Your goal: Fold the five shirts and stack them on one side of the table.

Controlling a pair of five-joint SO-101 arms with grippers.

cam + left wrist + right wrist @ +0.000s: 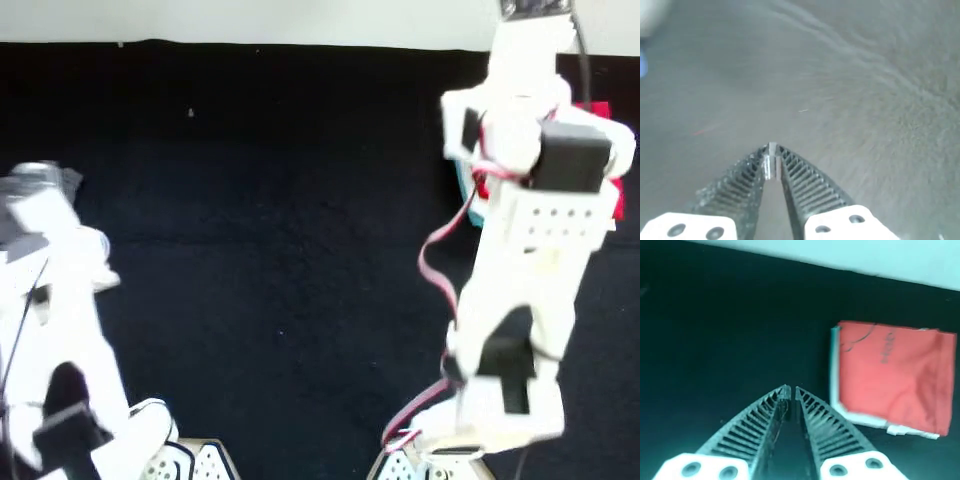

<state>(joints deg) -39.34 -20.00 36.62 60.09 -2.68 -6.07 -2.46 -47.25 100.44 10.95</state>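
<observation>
Here's the stack (890, 375), sitting on the black cloth (280, 200) with the cloth's far edge and a pale wall (840, 255) just behind it. On top is a red shirt (900, 365), folded into a neat rectangle, soft creases running across it and a small dark mark on the fabric. Thin teal and white edges of the layers underneath peek out along two of its sides. The right gripper (790, 392) hangs near the stack, off to one side and apart from it, over bare cloth. Its black fingers (760, 425) are ribbed like a lattice, taper to points, and are pressed together with nothing between them. From above, the white, boxy right arm (530, 230) stands right over the stack, a red cable looping down it, and slivers of red and light blue cloth show past its edges. The left arm (60, 330) is well apart from the stack, on the opposite side of the table. The left gripper (771, 157) points at cloth with long shallow wrinkles, the same ribbed fingers (805, 185) closed tip to tip on nothing.
</observation>
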